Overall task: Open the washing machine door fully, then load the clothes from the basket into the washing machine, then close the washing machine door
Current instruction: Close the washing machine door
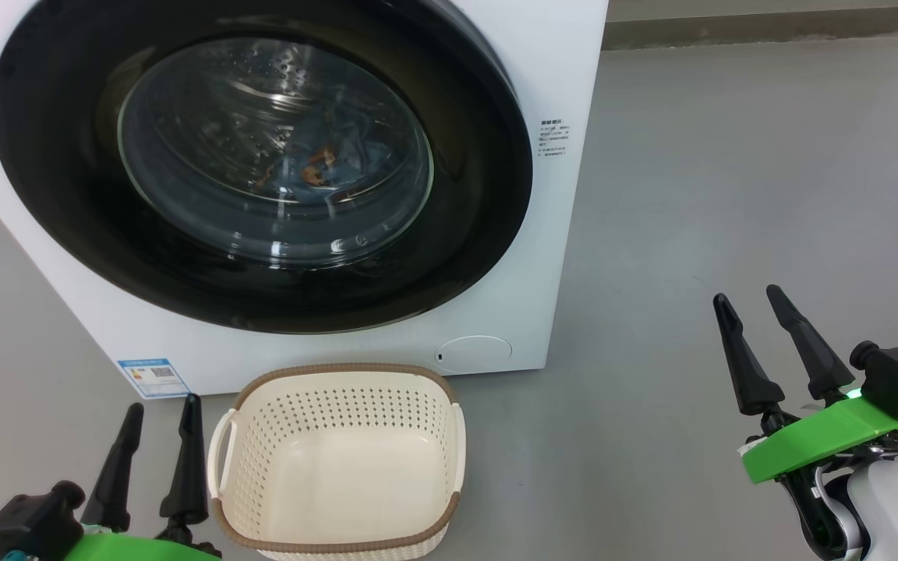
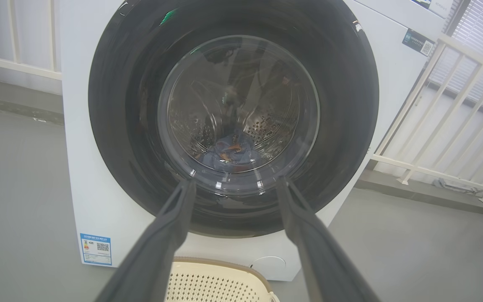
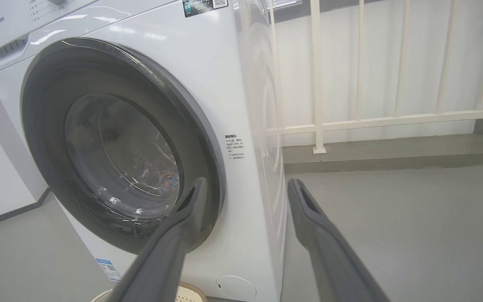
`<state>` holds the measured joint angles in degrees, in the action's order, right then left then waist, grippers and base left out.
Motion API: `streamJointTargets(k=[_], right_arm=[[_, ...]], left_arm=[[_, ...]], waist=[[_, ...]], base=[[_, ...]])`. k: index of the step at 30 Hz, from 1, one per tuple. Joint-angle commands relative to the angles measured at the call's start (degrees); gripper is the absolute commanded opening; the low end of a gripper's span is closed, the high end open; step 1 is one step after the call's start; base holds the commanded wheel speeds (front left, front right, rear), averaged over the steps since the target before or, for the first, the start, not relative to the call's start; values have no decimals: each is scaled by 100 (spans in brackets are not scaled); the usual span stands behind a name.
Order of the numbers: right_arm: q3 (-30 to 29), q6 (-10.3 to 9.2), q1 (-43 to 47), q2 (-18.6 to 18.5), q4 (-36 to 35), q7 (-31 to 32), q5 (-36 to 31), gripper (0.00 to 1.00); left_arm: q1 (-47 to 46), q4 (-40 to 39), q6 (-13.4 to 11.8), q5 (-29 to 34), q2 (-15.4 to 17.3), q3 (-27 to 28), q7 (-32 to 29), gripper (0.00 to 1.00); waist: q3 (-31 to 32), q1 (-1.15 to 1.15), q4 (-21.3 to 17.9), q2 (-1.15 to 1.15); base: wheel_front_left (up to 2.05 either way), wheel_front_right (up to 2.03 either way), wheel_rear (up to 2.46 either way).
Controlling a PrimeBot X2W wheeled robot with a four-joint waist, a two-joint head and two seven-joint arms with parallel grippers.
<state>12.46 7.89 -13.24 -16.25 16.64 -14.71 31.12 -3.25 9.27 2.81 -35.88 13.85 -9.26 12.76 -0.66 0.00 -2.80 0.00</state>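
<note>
The white washing machine (image 1: 558,234) stands ahead with its round black-ringed door (image 1: 67,195) lying flat against the front. Through the glass bowl, light-blue clothes (image 1: 340,167) with orange marks lie in the steel drum; they also show in the left wrist view (image 2: 231,153). The cream basket (image 1: 340,413) with a brown rim sits on the floor before the machine with nothing inside. My left gripper (image 1: 162,413) is open just left of the basket. My right gripper (image 1: 751,300) is open out to the right, over bare floor.
Grey floor (image 1: 730,195) spreads to the right of the machine. A white railing (image 3: 317,84) stands behind and beside the machine. A blue label sticker (image 1: 153,378) sits at the machine's lower left corner, and a round filter cap (image 1: 474,352) at its lower right.
</note>
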Motion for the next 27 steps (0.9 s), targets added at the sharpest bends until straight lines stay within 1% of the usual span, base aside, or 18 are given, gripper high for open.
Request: streamJointTargets(k=[1,16,27], right_arm=[[26,-41,33,-37,-135,-29,-88,100],[12,-41,108,42,-110,-29,-130,100],[34,-41,126,48,-119,-29,-127,100]], left_arm=[[-109,-180,-1,-10,181,185,5,100],[-92,-201,15,-82,213,145,-3,100],[-63,-198,-25,-75,245,95,-17,100]], waist=[[11,0,19,0],[28,0,59,0],[37,0,45,0]], base=[[0,0,0],[0,0,0],[0,0,0]])
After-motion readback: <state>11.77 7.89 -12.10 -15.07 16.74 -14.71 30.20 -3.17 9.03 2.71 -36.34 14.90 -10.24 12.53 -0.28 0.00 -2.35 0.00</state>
